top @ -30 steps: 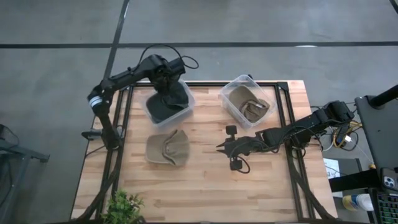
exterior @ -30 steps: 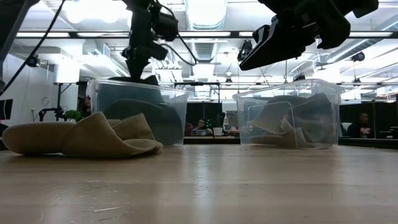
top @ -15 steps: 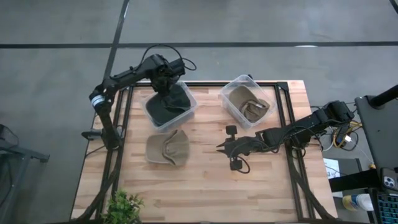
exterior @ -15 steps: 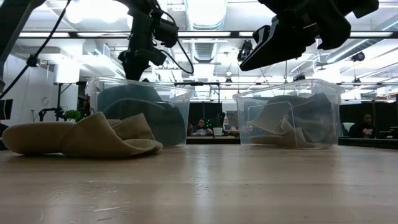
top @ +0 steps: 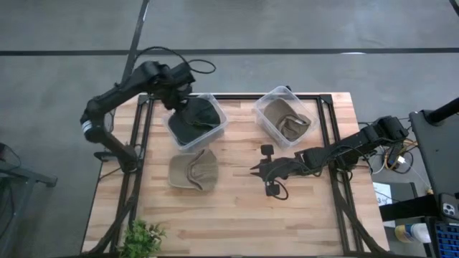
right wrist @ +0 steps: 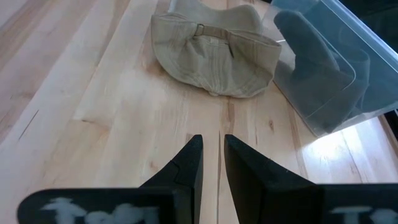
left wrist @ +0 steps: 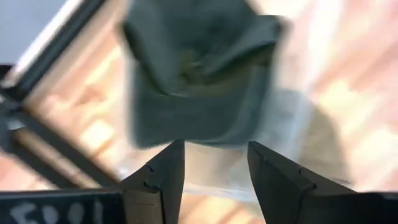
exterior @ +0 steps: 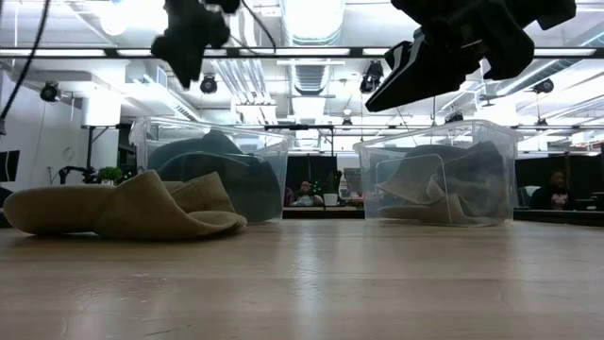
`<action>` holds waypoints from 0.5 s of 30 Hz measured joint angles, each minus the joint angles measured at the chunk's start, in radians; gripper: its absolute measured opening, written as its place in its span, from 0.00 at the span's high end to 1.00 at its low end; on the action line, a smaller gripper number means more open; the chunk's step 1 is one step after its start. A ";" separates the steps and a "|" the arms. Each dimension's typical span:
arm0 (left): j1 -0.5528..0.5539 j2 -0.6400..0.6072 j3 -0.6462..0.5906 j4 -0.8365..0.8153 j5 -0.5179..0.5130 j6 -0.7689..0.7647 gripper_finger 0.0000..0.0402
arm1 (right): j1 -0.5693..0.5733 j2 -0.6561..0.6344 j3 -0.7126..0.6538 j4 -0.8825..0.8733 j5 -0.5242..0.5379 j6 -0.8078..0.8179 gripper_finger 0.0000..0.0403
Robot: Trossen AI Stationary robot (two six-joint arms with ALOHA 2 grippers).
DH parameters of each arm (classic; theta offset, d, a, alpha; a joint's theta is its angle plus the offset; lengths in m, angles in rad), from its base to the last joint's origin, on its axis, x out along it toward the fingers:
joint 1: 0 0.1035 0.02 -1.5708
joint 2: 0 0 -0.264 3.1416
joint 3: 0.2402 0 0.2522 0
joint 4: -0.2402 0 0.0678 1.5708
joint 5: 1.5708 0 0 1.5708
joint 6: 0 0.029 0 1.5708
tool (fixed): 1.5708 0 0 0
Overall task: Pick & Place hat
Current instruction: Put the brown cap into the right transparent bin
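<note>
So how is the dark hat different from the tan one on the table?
The dark hat sits crumpled inside the left bin; the tan hat lies loose on the bare table, in front of that bin. The dark one is charcoal, the tan one light khaki. The tan hat lies spread flat, its strap showing. Both are soft cloth caps, and no gripper holds either.
</note>
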 joint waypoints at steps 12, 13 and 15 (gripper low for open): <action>-0.339 -0.149 -0.013 0.197 0.074 -0.204 0.58 | 0.000 0.000 -0.002 0.004 0.000 0.032 0.85; -0.375 -0.151 -0.020 0.212 0.071 -0.219 0.58 | 0.000 0.000 -0.002 0.004 0.000 0.035 0.85; -0.453 -0.151 -0.042 0.226 0.046 -0.254 0.58 | 0.000 0.000 -0.002 0.003 0.000 0.034 0.85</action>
